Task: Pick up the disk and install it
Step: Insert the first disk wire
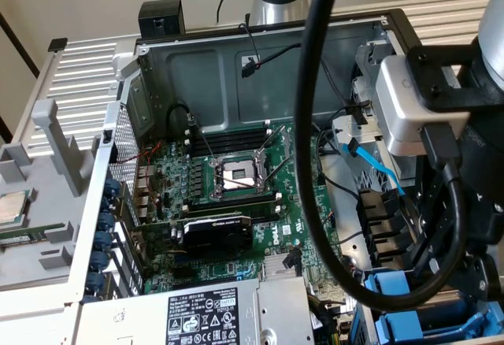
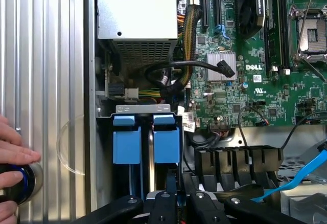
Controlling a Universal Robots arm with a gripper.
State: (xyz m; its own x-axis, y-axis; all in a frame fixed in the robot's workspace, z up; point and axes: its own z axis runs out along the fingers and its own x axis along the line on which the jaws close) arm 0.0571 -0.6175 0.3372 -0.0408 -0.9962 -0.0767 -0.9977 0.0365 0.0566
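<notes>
The disk (image 2: pixel 166 142) stands edge-on in the drive bay at the case's corner. Its bright blue carrier end faces the wrist camera and its metal body is hidden below. My gripper (image 2: pixel 171 185) hangs right over it, black fingers drawn close together and pinched on the carrier's near edge. Beside it in the neighbouring slot sits a second blue carrier (image 2: pixel 126 142). In the exterior view the blue carriers (image 1: pixel 409 313) show at the lower right, under the arm's wrist (image 1: pixel 441 101).
A person's hand (image 2: pixel 15 157) rests on a round button (image 2: pixel 20 183) on the ribbed table. The open case holds the green motherboard (image 1: pixel 236 203) and the grey power-supply box (image 2: pixel 138 14). A thick black cable (image 1: pixel 323 164) loops over the case; a blue ribbon cable (image 2: pixel 301 175) lies beside the bay.
</notes>
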